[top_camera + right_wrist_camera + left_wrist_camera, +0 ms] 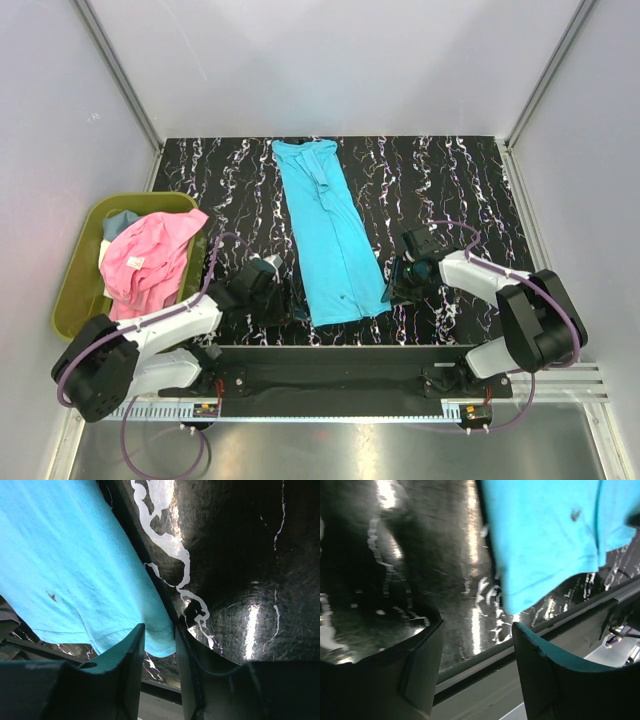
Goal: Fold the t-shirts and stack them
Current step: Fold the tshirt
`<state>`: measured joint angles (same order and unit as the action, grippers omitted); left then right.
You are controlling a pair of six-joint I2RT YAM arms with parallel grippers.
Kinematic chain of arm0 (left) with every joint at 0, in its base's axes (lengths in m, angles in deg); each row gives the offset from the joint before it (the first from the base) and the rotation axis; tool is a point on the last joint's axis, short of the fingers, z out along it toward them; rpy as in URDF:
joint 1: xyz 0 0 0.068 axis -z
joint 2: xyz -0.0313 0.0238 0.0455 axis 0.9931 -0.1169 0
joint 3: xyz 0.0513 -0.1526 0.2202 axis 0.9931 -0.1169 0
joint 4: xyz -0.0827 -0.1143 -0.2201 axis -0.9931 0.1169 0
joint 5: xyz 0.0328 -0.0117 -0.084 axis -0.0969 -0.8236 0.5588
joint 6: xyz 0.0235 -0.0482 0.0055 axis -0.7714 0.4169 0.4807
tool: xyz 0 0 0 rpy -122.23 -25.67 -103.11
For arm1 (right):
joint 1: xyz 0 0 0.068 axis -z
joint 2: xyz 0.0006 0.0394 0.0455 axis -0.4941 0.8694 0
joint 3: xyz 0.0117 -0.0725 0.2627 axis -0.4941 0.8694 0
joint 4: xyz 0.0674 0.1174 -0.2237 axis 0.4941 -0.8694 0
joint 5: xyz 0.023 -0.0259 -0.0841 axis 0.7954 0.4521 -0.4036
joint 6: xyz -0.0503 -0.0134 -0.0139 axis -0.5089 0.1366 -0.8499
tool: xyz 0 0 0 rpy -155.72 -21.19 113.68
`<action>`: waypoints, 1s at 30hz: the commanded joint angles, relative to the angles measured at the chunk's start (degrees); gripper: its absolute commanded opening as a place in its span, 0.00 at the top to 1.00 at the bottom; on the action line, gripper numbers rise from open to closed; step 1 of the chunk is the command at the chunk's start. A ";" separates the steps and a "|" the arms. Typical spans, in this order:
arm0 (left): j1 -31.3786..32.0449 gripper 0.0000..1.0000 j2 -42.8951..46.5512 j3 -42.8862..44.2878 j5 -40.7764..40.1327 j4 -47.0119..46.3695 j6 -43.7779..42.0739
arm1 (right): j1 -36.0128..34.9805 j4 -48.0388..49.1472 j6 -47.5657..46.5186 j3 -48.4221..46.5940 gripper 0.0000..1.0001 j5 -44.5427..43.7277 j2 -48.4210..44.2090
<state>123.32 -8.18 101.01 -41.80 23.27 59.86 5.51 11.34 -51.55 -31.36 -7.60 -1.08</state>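
Observation:
A turquoise t-shirt [330,230] lies flat and lengthwise down the middle of the black marbled table, collar at the far end. My right gripper [393,283] is low at its near right hem corner. In the right wrist view the fingers [159,626] stand narrowly apart, astride that corner of the turquoise t-shirt [65,565]. My left gripper [287,300] sits just left of the near left hem corner. It is open [477,625] with only table between the fingers, the turquoise t-shirt [550,530] beyond them. A pink t-shirt [150,260] is heaped in the bin over a grey-blue one [120,222].
The olive-green bin [75,290] stands at the left edge of the table, next to the left arm. The table's near edge rail [485,655] runs just on the near side of both grippers. White walls enclose the table at the back and sides.

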 commanded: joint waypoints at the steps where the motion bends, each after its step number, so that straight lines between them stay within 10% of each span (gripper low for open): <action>1: 2.59 0.39 -0.42 -0.29 -2.31 -6.61 3.80 | 0.37 -0.21 -1.30 0.35 0.59 -1.03 -0.80; 30: 7.25 0.51 -4.38 -1.35 -4.16 -9.08 8.21 | 0.28 2.33 3.71 5.09 1.00 0.46 -5.63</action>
<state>130.14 -12.85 99.98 -44.82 14.05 67.91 5.71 12.50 -49.87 -27.82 -8.52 -4.52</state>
